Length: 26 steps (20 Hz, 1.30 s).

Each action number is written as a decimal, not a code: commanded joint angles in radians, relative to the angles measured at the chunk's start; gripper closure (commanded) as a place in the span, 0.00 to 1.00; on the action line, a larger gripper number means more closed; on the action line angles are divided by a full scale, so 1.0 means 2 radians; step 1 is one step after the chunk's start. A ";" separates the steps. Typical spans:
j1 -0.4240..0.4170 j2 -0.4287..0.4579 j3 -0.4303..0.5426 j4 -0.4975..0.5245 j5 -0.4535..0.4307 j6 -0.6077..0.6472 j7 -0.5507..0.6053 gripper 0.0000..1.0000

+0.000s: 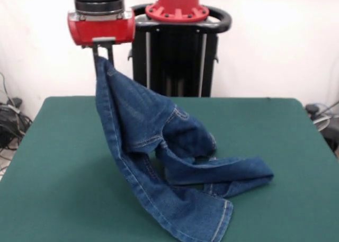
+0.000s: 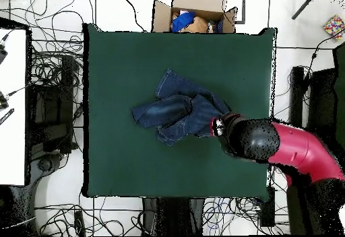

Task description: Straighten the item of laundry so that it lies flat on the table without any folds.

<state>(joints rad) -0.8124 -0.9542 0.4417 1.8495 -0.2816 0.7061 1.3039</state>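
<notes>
Denim jeans [image 1: 159, 152] are hanging partly lifted: the gripper [image 1: 103, 54] is pinching one edge of the fabric between its closed fingers, well above the table [image 1: 58, 162]. From the pinch point the cloth is draping down in a steep slope, while the remainder is lying bunched and folded on the green cloth near the table's middle. One hemmed leg is reaching toward the camera-side edge in the front view; another folded portion is doubling back beside it. Overhead, the arm [image 2: 296, 150] is extending over the table edge to the jeans.
</notes>
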 commanded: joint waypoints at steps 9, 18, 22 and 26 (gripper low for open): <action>-0.022 0.013 0.091 -0.262 -0.041 0.297 -0.182 1.00; -0.011 0.051 0.110 -0.380 -0.079 0.391 -0.233 1.00; 0.001 0.064 0.108 -0.422 -0.089 0.420 -0.249 1.00; 0.016 0.085 0.112 -0.493 -0.108 0.468 -0.276 1.00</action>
<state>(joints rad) -0.8376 -0.8210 0.5820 1.0973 -0.4356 1.4483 0.9668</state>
